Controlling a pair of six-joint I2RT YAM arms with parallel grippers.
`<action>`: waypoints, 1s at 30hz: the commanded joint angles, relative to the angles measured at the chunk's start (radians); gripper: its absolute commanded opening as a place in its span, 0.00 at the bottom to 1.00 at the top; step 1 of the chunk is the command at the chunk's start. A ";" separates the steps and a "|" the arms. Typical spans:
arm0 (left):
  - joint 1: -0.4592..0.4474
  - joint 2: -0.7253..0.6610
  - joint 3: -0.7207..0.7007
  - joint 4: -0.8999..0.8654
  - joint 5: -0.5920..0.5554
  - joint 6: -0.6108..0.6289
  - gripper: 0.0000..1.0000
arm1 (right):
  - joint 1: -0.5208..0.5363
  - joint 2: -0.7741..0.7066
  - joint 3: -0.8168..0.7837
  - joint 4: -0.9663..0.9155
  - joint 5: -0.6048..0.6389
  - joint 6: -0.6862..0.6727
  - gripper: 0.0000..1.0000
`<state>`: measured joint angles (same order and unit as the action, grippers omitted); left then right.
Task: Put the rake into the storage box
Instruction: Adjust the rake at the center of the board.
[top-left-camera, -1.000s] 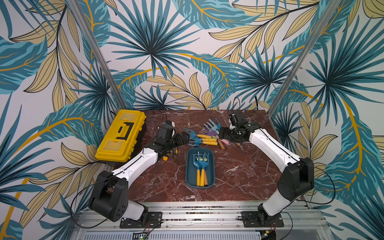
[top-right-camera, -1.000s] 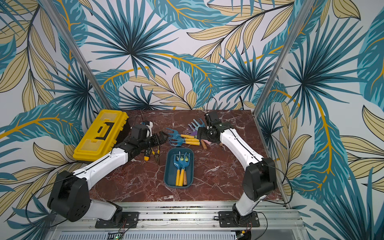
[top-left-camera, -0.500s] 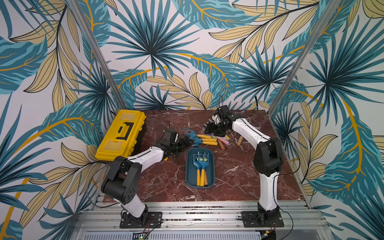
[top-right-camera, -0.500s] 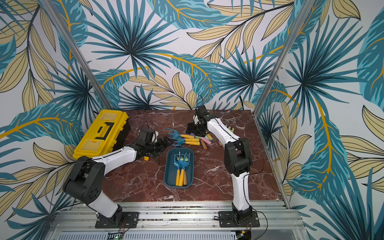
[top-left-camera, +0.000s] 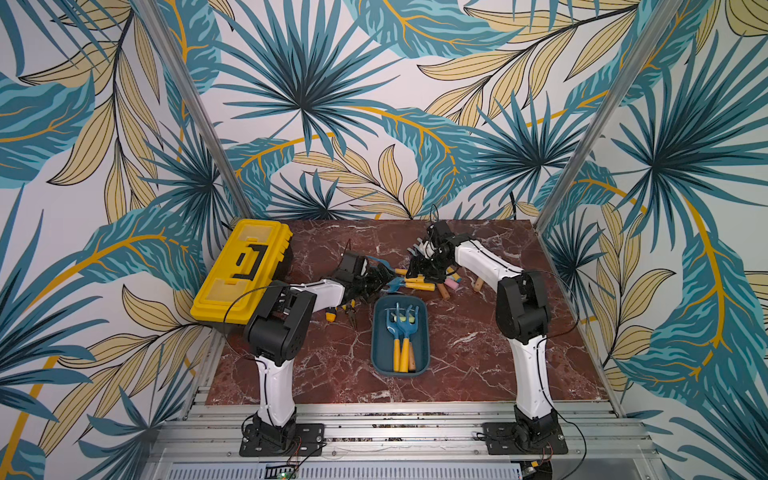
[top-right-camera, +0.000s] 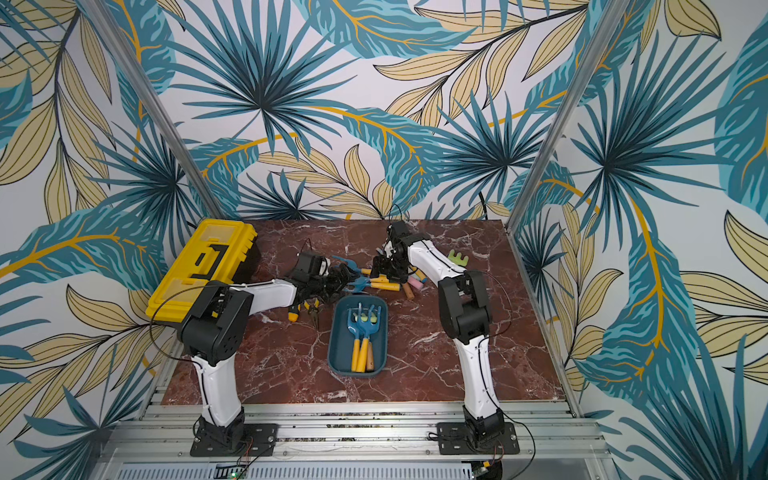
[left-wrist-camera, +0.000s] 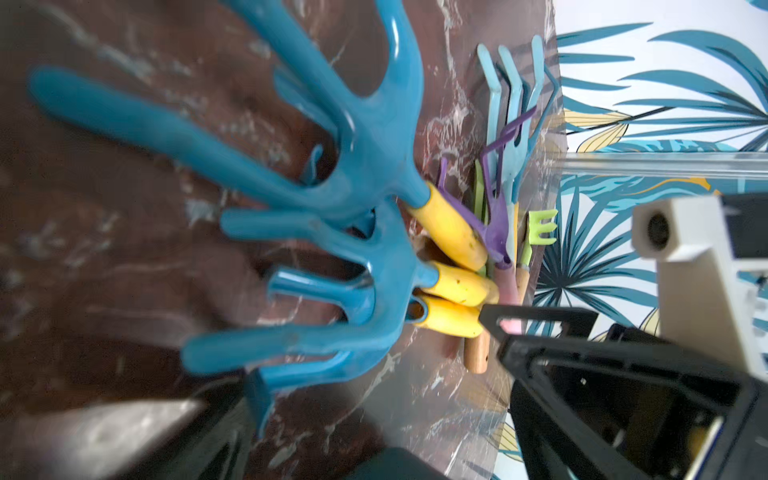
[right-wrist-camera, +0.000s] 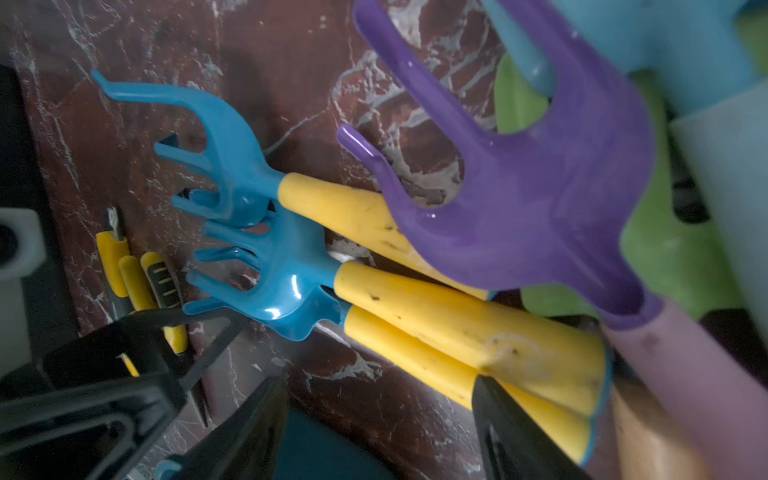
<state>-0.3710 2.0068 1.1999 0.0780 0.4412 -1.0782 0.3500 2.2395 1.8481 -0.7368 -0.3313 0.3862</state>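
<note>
**Right gripper lines up on the handle end of the next rake**

The rake (top-left-camera: 415, 286) next in line has a blue head and a yellow handle. It lies on the table (top-left-camera: 478, 357) in the middle of both top views, just above the upper end of the storage box (top-left-camera: 379, 349), along the lower edge of a pile (top-left-camera: 451, 284) of similar tools. Its long axis runs nearly left to right across the frame, with the tines to the left and the handle butt to the right. The box directly below it runs top to bottom, so I judge the rake needs about a quarter turn to drop in beside the boxed rakes (top-left-camera: 399, 328).

The right gripper (top-left-camera: 417, 272) sits over the handle end and looks better placed for a hold. In the right wrist view its fingers (right-wrist-camera: 507, 432) are partly spread. One overlaps the butt of the handle, bare marble shows between them, and nothing is clamped. The left gripper (top-left-camera: 380, 279) faces the tines from the left with its jaws fully spread, holding nothing.

Compared with a second ago, both grippers have drawn inward to the pile. The right one has moved left onto the handles with its jaws narrowed, and the left has edged right toward the heads. Both arms now stand upright at their bases instead of sprawling outward. The box's contents look unchanged.
</note>
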 joint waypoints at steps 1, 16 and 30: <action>0.005 0.069 0.125 -0.053 -0.031 0.030 1.00 | 0.015 -0.047 -0.106 0.029 -0.003 0.028 0.75; 0.030 0.194 0.490 -0.247 -0.013 0.131 1.00 | 0.031 -0.217 -0.178 0.044 0.099 0.003 0.75; 0.067 -0.310 0.123 -0.406 -0.181 0.400 1.00 | 0.019 -0.044 0.102 -0.097 0.217 -0.222 0.60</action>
<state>-0.3012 1.7756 1.4162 -0.2577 0.3347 -0.7761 0.3656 2.1456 1.9362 -0.7609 -0.1558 0.2428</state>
